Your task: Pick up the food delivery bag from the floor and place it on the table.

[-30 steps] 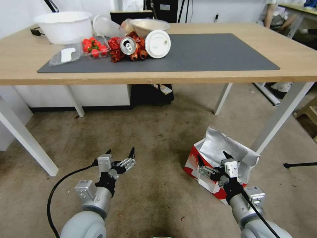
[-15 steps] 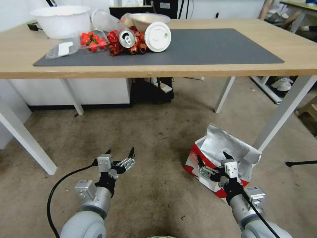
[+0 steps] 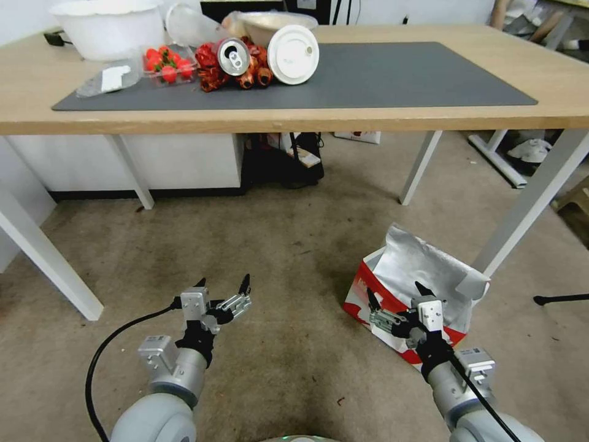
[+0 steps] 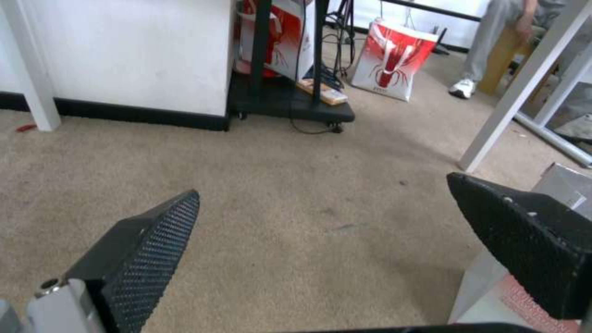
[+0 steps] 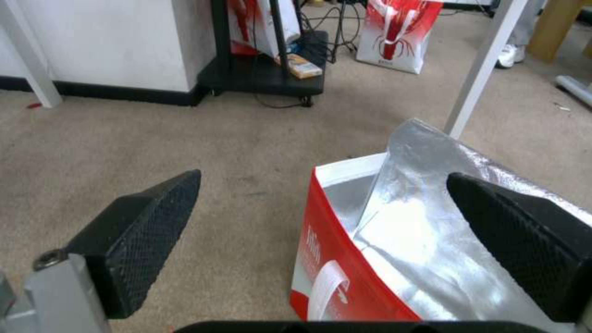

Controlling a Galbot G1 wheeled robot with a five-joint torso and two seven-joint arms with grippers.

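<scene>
1. Two robot hands hang low over the floor (image 3: pixel 288 258), in front of the counter (image 3: pixel 380 116).
2. The food delivery bag (image 3: pixel 423 270) sits on the floor, just beside the counter's white leg (image 3: pixel 527 209). It is not on the counter.
3. The bag is white with red sides. Its top is open, and the shiny silver lining stands up out of it.
4. The right hand (image 3: pixel 396 294) is spread wide and holds nothing. It hangs right at the near side of the bag. I cannot tell if it touches the bag.
5. From the right wrist, the bag (image 5: pixel 395 231) shows between the two black fingers (image 5: pixel 148 231). One finger lies over the silver lining and the other is over bare floor beside the bag's red side.
6. The left hand (image 3: pixel 224 288) is spread wide too, and it is empty. It is well apart from the bag, out over bare floor.
7. From the left wrist, a bit of the bag (image 4: pixel 561 185) shows behind one black finger (image 4: pixel 530 240).
8. On the counter lies a dark grey mat (image 3: pixel 380 80).
9. At the mat's far end from the bag are a white bowl (image 3: pixel 107 27), a box of strawberries (image 3: pixel 165 61), a drink can (image 3: pixel 234 56) and a round white lid (image 3: pixel 293 54).
</scene>
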